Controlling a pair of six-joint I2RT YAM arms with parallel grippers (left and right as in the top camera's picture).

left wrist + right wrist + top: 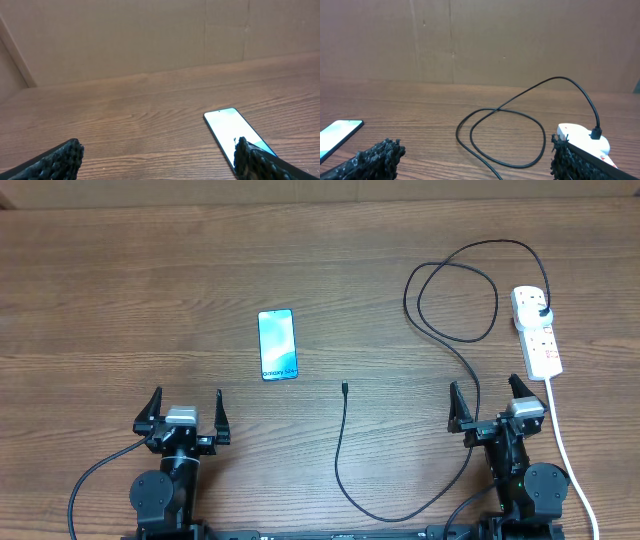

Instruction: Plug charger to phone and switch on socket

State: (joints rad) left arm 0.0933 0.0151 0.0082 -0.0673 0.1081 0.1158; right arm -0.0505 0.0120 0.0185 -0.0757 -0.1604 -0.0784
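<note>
The phone (277,345) lies flat on the wood table, screen up, left of centre; it also shows in the left wrist view (231,131) and the right wrist view (337,133). The charger cable (452,340) loops from its black plug (541,311) in the white socket strip (537,330) down to its connector tip (344,388), which lies right of the phone. The loop (505,131) and the socket (582,139) show in the right wrist view. My left gripper (185,412) is open and empty, near the phone. My right gripper (489,406) is open and empty, below the socket.
The socket's thick white cord (570,460) runs down the right side past my right arm. A brown cardboard wall (150,35) stands behind the table's far edge.
</note>
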